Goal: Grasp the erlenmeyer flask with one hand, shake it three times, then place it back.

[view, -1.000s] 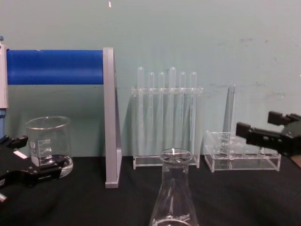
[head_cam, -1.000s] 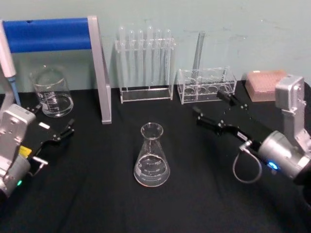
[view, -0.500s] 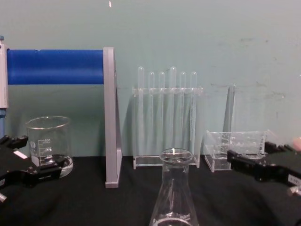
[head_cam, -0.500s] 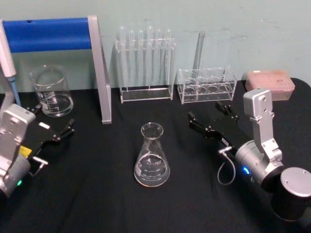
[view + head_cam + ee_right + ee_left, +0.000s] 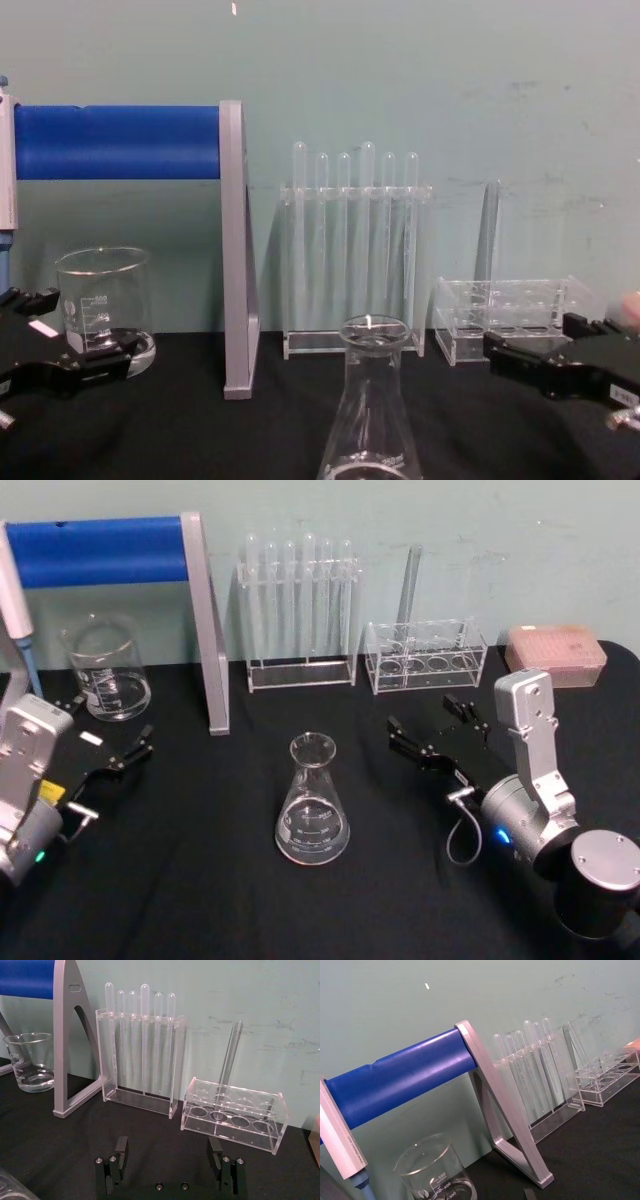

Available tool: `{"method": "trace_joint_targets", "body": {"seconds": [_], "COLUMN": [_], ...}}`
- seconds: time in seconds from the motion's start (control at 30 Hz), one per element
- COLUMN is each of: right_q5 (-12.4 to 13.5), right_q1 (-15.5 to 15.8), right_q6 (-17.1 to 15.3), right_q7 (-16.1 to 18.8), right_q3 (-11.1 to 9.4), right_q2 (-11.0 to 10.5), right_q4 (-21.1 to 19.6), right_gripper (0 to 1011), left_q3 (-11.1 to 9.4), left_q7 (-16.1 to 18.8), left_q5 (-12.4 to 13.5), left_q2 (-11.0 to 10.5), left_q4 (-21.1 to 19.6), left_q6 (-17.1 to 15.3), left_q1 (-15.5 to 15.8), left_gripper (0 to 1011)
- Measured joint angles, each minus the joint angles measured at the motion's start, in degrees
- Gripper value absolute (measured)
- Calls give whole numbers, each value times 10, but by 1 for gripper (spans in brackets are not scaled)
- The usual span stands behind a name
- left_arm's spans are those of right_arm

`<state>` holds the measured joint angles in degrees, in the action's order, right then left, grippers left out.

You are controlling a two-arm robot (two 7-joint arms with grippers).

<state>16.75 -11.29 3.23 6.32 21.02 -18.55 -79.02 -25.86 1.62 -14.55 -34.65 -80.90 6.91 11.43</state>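
The erlenmeyer flask (image 5: 313, 805) stands upright on the black table (image 5: 200, 880), near its middle, clear glass with a wide base and a flared rim. The chest view shows its neck and rim (image 5: 372, 400) low in the centre. My right gripper (image 5: 421, 713) hovers to the flask's right and a little behind it, open, with nothing between its fingers. In the right wrist view the two black fingers (image 5: 121, 1152) stand wide apart and point at the racks. My left gripper (image 5: 113, 719) rests open at the left, near the beaker, well away from the flask.
A glass beaker (image 5: 105, 670) sits at the back left beside a grey stand with a blue bar (image 5: 205, 620). Behind the flask are a test tube rack (image 5: 298, 615) and a clear rack holding one tube (image 5: 425, 655). A pink tip box (image 5: 555, 652) is at the back right.
My right arm has swung down and inward, bringing its open gripper lower and closer to the flask. The flask and the left arm have not moved.
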Motion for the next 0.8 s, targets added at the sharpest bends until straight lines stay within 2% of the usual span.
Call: {"method": "trace_joint_targets", "body": {"seconds": [0.8], "right_q5": [3], "right_q1": [0], "right_q6": [-1], "right_q7": [2], "right_q3": [0], "right_q2": [-1], "right_q4": [-2], "right_gripper": [1000], "left_q3": [0], "left_q7": [0], "left_q5": [0], "left_q2": [0], "left_q4": [0], "left_q6": [0], "left_q1": [0], "left_gripper": [1001]}}
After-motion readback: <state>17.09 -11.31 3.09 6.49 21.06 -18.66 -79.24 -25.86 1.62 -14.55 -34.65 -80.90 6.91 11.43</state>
